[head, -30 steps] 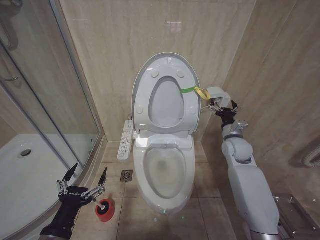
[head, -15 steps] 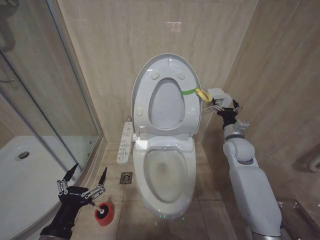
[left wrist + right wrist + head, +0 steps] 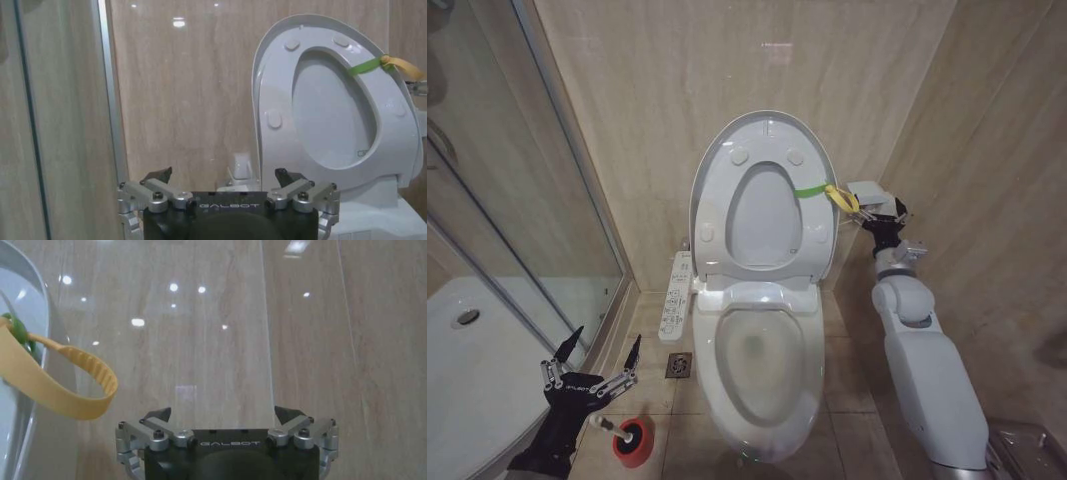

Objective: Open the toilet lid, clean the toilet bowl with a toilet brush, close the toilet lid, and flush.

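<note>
The toilet lid [image 3: 762, 135] stands upright against the back wall, with the seat ring [image 3: 727, 215] raised against it. A yellow-green strap loop [image 3: 832, 193] hangs off its edge. Below it the toilet bowl [image 3: 755, 360] lies uncovered. The toilet brush [image 3: 607, 424] stands in a red holder cup [image 3: 634, 447] on the floor, left of the bowl. My left gripper [image 3: 608, 336] hovers open just above the brush. My right gripper [image 3: 879, 214] is open beside the strap loop [image 3: 60, 385], which hangs off to one side of its fingers and not between them. The lid [image 3: 333, 100] also faces the left gripper [image 3: 223, 172].
A glass shower screen [image 3: 527, 200] and white shower tray [image 3: 467, 350] fill the left. A floor drain [image 3: 679, 365] and the toilet's button panel [image 3: 672, 295] lie between brush and bowl. A small white box [image 3: 865, 190] sits on the wall by the right gripper [image 3: 223, 411].
The whole picture has shifted, so the camera moved: toilet and holder cup sit lower in view. Both grippers keep their places and stay open.
</note>
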